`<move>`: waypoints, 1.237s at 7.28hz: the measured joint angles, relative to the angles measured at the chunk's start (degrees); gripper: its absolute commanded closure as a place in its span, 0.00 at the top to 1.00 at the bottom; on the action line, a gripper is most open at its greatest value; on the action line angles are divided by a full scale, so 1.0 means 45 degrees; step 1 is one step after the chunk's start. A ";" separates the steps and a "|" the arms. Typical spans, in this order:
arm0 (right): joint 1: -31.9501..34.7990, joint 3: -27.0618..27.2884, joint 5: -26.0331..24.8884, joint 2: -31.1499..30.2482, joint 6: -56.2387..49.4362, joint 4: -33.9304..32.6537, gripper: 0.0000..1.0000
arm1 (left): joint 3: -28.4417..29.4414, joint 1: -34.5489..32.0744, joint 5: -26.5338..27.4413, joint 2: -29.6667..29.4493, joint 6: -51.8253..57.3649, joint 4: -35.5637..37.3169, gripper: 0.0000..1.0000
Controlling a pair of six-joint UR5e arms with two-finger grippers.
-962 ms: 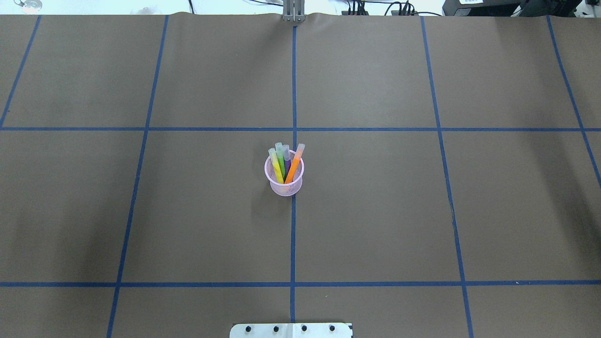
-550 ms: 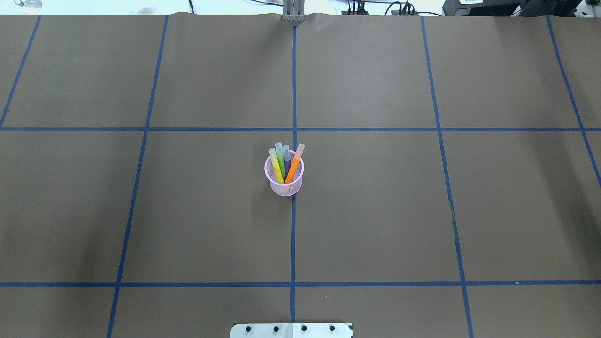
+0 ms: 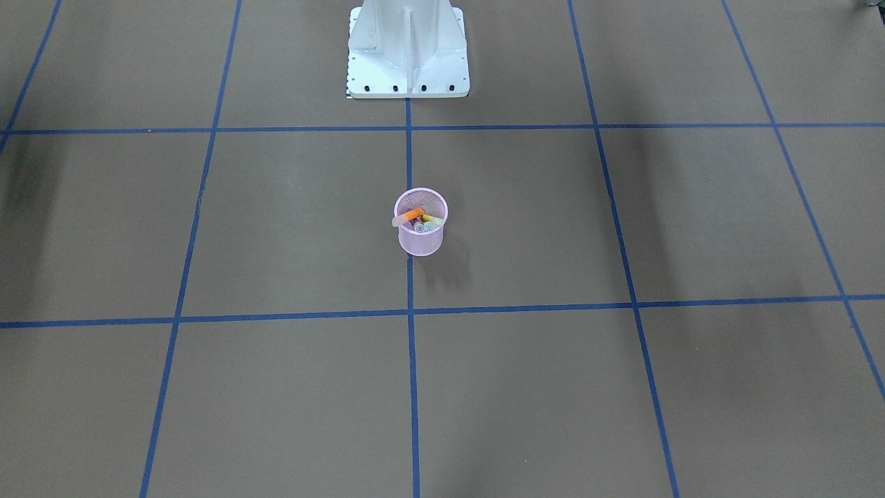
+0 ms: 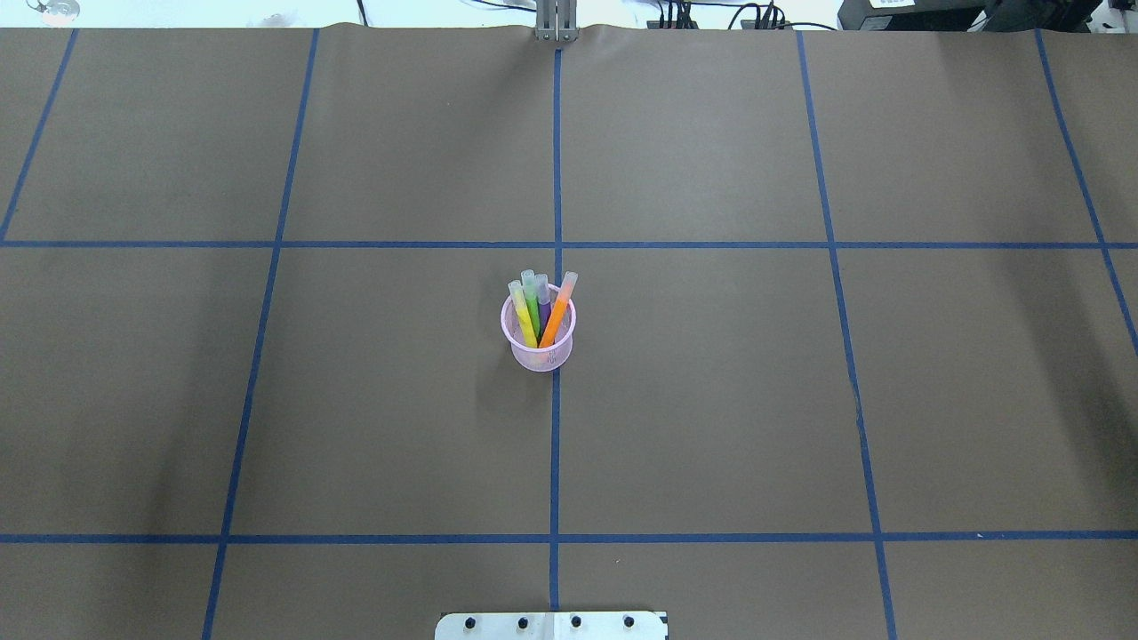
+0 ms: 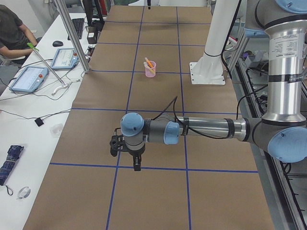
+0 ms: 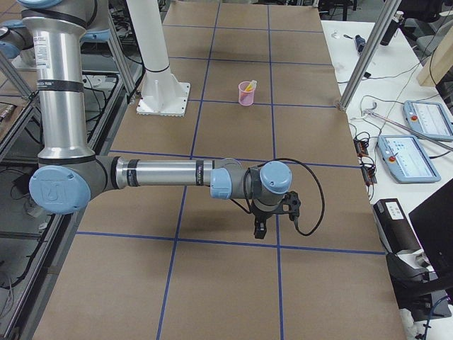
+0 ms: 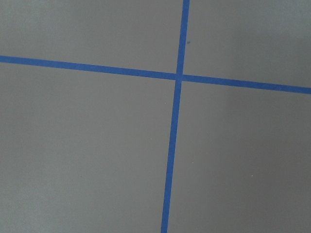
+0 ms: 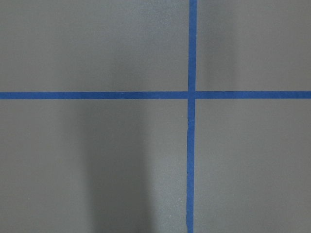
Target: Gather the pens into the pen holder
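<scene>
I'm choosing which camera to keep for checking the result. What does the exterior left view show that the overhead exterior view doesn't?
Only exterior left: the left arm stretched low over the table, its gripper far from the pen holder (open or shut, I cannot tell), and a person at a side desk.
Only overhead: all four pens told apart, the yellow pen, green pen, purple pen and orange pen, leaning inside the pen holder; no arm.
Both: the pen holder on the blue tape grid.

The pens (image 4: 536, 311) stand in the pen holder (image 4: 541, 358) on the table (image 4: 711, 400), before the robot base (image 4: 551, 626).
</scene>
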 measured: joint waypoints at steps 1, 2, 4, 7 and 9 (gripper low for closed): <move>-0.0001 -0.0007 -0.0004 -0.0002 0.0000 0.0000 1.00 | -0.0039 0.0006 0.0533 -0.0023 0.0026 0.0040 1.00; -0.0003 0.0011 -0.0017 -0.0020 0.0000 0.0000 1.00 | -0.0120 0.0013 0.0779 -0.0013 0.0031 0.0085 1.00; 0.0002 0.0026 -0.0032 -0.0061 0.0000 -0.0004 1.00 | -0.0196 0.0032 0.0889 0.0062 -0.0018 0.0109 1.00; 0.0005 -0.0005 -0.0037 -0.0079 0.0000 -0.0023 1.00 | -0.0184 0.0096 0.0824 0.0083 -0.0054 0.0034 1.00; 0.0006 0.0005 -0.0190 -0.0066 0.0000 -0.0028 1.00 | -0.0176 0.0114 0.0807 0.0030 -0.0056 -0.0024 1.00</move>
